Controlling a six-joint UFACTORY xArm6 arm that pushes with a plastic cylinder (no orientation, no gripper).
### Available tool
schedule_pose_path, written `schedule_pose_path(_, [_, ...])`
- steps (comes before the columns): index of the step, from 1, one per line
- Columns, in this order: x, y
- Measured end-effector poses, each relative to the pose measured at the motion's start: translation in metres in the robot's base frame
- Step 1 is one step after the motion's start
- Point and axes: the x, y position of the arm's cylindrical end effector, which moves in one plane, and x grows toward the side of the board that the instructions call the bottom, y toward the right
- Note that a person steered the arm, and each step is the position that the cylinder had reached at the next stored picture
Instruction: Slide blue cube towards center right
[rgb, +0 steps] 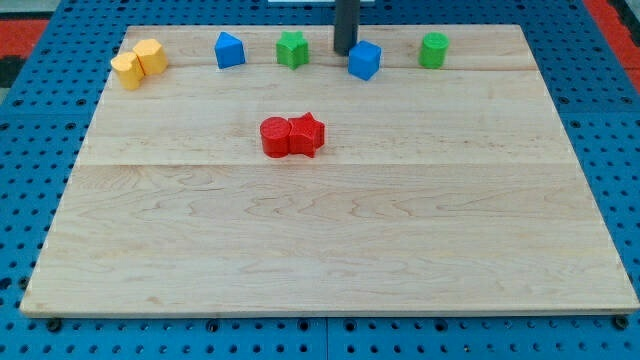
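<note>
The blue cube (365, 60) sits near the view's top edge of the wooden board (330, 240), a little right of the middle. My tip (345, 52) stands just left of it, at its upper left side, touching or nearly touching it. A second blue block (229, 50), of irregular shape, lies further left along the top.
A green star-like block (292, 48) lies left of my tip. A green cylinder (434, 50) lies right of the blue cube. Two yellow blocks (140, 63) sit at the top left corner. A red cylinder (275, 137) and a red star (307, 134) touch near the centre.
</note>
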Motion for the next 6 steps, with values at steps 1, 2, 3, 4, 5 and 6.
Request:
schedule_pose_path(1, [0.031, 0.008])
schedule_pose_path(2, [0.009, -0.013])
schedule_pose_path(3, [-0.018, -0.002])
schedule_pose_path(4, [-0.020, 0.045])
schedule_pose_path(5, [0.034, 0.082])
schedule_pose_path(6, [0.091, 0.117])
